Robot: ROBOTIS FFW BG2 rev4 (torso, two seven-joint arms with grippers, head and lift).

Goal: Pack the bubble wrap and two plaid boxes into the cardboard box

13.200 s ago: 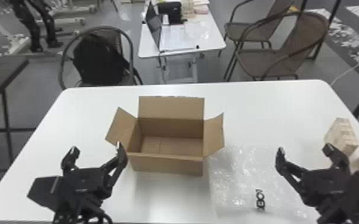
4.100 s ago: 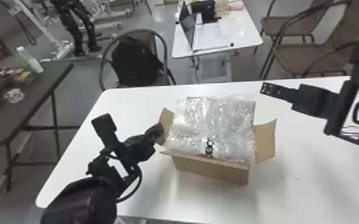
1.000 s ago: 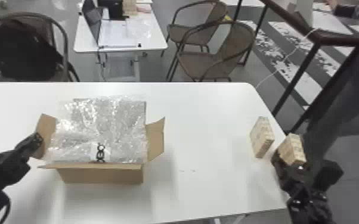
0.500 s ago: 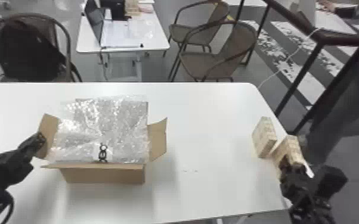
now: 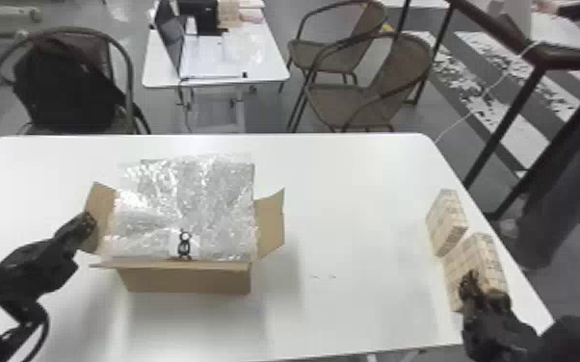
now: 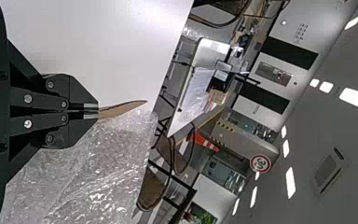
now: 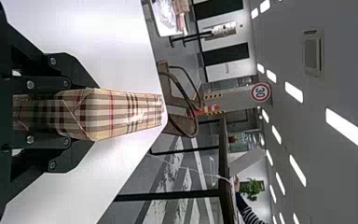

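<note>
The bubble wrap [image 5: 188, 202] lies over the mouth of the cardboard box [image 5: 188, 279], left of centre in the head view, its far part up against the rear flap. A dark printed mark sits on the wrap near its front edge. The right side flap [image 5: 270, 224] of the box spreads outward, and the left side flap [image 5: 101, 207] has the left tool [image 5: 89, 224] at its outer edge. In the left wrist view that tool's fingers are drawn together on the thin cardboard flap, with bubble wrap just beside them.

At the lower right of the head view, the nearer plaid box [image 5: 479, 255] is gripped between the two fingers of the right tool [image 5: 485, 291]. The farther plaid box [image 5: 444, 219] stands upright just beyond it, close to the bench's right edge.

All this is on the white bench [image 5: 351, 192]. Behind it, a black backpack [image 5: 65, 86] rests on a chair [image 5: 127, 62] at upper left, and a laptop [image 5: 169, 38] stands on a smaller white table [image 5: 274, 62] at upper middle.
</note>
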